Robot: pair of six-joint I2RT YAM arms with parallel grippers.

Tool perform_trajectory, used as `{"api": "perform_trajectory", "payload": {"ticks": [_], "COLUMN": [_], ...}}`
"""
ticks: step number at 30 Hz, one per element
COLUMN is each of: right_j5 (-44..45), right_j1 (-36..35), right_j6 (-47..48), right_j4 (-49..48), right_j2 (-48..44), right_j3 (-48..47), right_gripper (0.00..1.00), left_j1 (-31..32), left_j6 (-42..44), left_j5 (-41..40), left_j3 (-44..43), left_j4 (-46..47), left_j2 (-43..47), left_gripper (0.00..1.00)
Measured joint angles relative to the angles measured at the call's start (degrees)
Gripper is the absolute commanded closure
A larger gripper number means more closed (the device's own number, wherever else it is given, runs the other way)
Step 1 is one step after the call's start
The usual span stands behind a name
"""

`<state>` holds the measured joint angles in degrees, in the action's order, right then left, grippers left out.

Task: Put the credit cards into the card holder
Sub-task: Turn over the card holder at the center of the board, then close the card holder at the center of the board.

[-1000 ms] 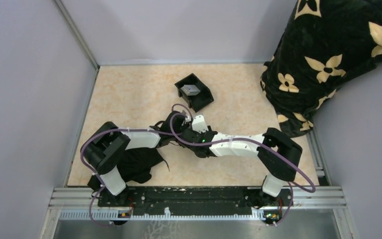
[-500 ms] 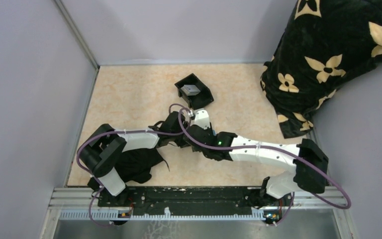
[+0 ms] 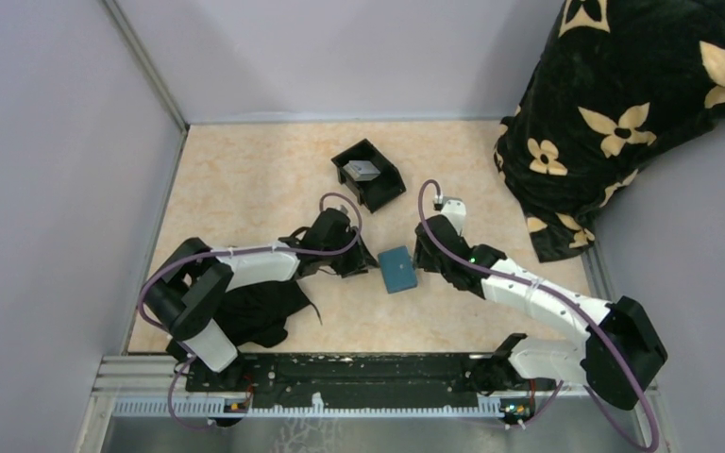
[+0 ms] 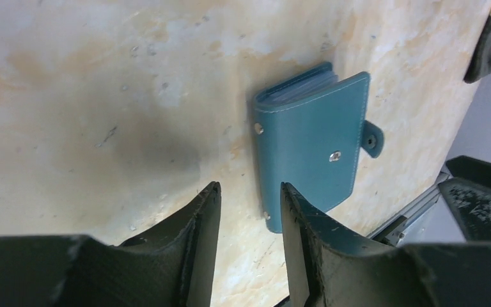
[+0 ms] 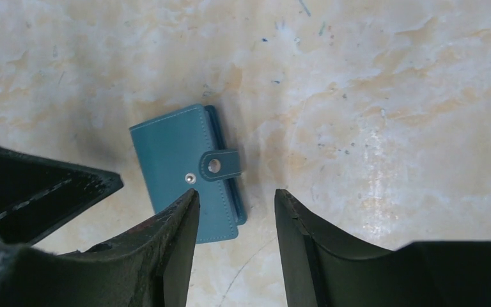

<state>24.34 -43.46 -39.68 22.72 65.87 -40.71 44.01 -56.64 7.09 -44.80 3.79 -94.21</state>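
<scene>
From up top, the teal card holder [image 3: 397,269] lies flat on the table [image 3: 245,189] between both arms, with a grey credit card [image 3: 363,171] in the black tray [image 3: 387,191]. Left wrist: left gripper [image 4: 249,204] fingers spread, empty, holder just ahead. Right wrist: right gripper [image 5: 236,211] same deal, fingers apart, nothing pinched.

Card holder [image 3: 397,269] on table [image 3: 245,179] between left hand [image 4: 249,187] and right hand [image 5: 236,192]; tray [image 3: 394,185] behind
</scene>
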Motion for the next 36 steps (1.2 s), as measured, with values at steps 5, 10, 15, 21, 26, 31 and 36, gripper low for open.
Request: {"api": "perform_trajectory", "payload": {"ticks": [5,10,15,21,26,31,36], "right_j5": [-3.5,-5.3,-6.1,-6.4,-6.4,-6.0,-5.5], "right_j1": [0.2,0.3,0.3,0.3,0.3,0.3,0.3], "right_j6": [0.2,1.2,2.5,3.8,4.5,4.8,5.2], "right_j4": [-1.7,-1.9,-2.0,-1.9,-1.9,-1.9,-1.8], "right_j2": [0.7,2.8,6.6,10.1,13.0,14.4,14.7], "right_j3": [0.1,-0.6,-2.6,-3.7,-4.7,-4.9,-5.2], "right_gripper": [0.55,0.55,0.56,0.59,0.64,0.7,0.72], "left_j1": [0.0,0.5,1.1,1.8,2.4,3.1,3.8], "left_j6": [0.4,1.0,1.5,1.9,2.5,2.9,3.8], "left_j5": [0.8,1.1,1.1,1.0,0.3,-0.9,-2.5], "left_j3": [-2.3,-4.5,-6.5,-7.1,-9.6,-11.8,-14.2], "left_j4": [0.2,0.0,-0.6,-1.8,-3.9,-6.3,-9.5], "left_j2": [-1.3,-3.3,-4.7,-6.2,-8.5,-9.5,-10.4], "left_gripper": [0.54,0.54,0.54,0.54,0.54,0.54,0.54]}}
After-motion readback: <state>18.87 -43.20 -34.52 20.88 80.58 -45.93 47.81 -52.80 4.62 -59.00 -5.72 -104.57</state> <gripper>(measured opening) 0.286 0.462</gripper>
